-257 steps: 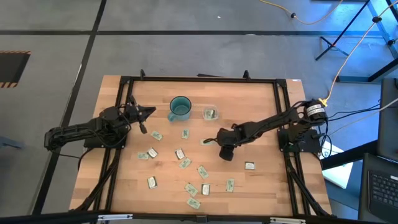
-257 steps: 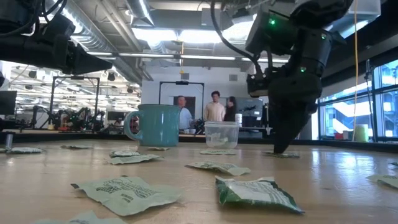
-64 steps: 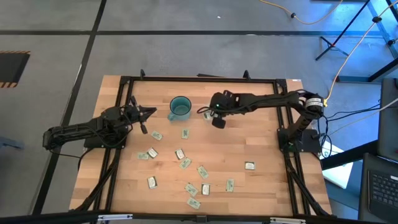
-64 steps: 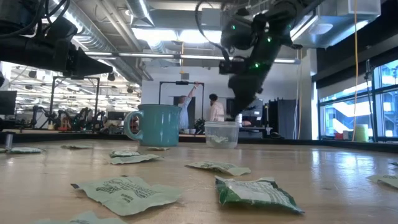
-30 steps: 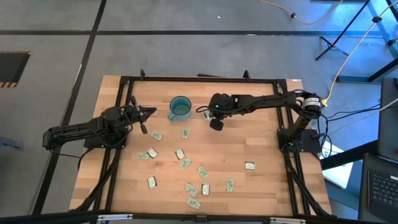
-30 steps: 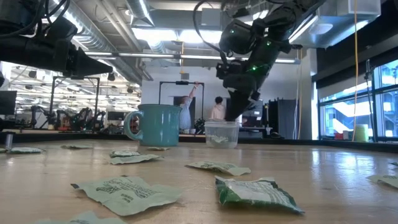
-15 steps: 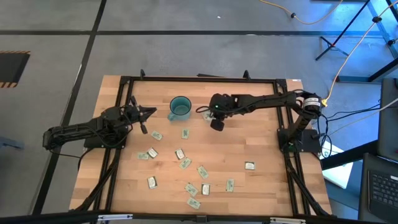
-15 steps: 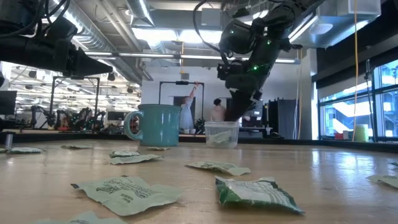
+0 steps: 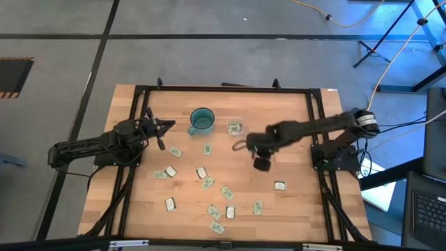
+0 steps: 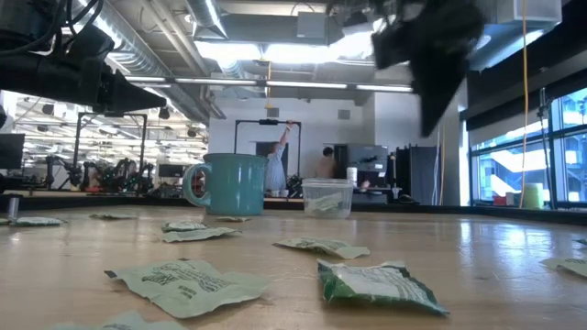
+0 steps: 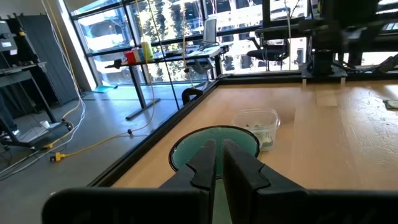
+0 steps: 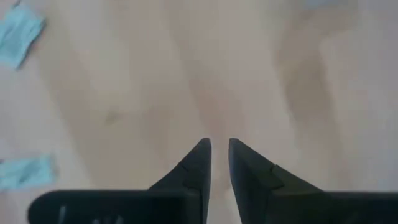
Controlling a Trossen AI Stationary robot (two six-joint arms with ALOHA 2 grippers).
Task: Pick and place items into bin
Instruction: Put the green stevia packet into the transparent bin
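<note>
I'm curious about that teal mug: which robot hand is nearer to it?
The left hand, just left of the teal mug in the high view. The right hand sits farther off, past the clear cup.

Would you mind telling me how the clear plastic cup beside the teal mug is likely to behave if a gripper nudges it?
The clear cup looks thin-walled and holds only a packet or so, so it is probably very light and would slide or tip easily. It stands upright, apart from the teal mug, so nothing braces it. Its thin walls may also flex if squeezed.

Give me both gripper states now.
Left gripper: shut, empty, beside the mug.
Right gripper: part open, empty, over bare table.
</note>
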